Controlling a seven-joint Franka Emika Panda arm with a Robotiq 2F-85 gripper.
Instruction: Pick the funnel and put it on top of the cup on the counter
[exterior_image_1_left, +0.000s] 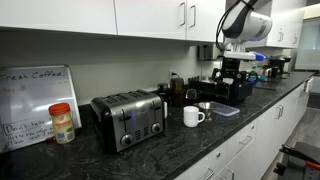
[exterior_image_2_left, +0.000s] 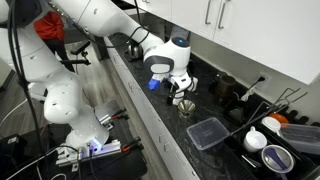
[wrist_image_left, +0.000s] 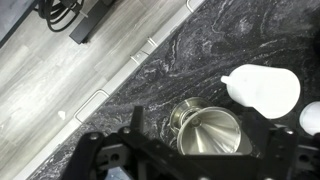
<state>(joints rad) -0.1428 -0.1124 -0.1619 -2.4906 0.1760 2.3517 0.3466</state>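
The funnel (wrist_image_left: 215, 130) is small and silvery, and in the wrist view I look down into its cone. It rests on the dark speckled counter (wrist_image_left: 190, 60). My gripper (wrist_image_left: 200, 122) hangs above it, open, with a black finger on either side and nothing held. In both exterior views the gripper (exterior_image_2_left: 181, 90) (exterior_image_1_left: 232, 72) hovers over the funnel (exterior_image_2_left: 185, 104) (exterior_image_1_left: 205, 106). The white cup (exterior_image_1_left: 193, 116) with its loop handle stands beside the funnel. It looks like the white shape (wrist_image_left: 262, 88) in the wrist view and the white cup (exterior_image_2_left: 256, 140) further along the counter.
A silver toaster (exterior_image_1_left: 130, 118) and a red-lidded jar (exterior_image_1_left: 62, 122) stand further along the counter. A clear plastic tray (exterior_image_2_left: 208, 132) lies near the counter's front edge. A black dish rack sits behind the gripper. White cabinets (exterior_image_1_left: 150, 15) hang above.
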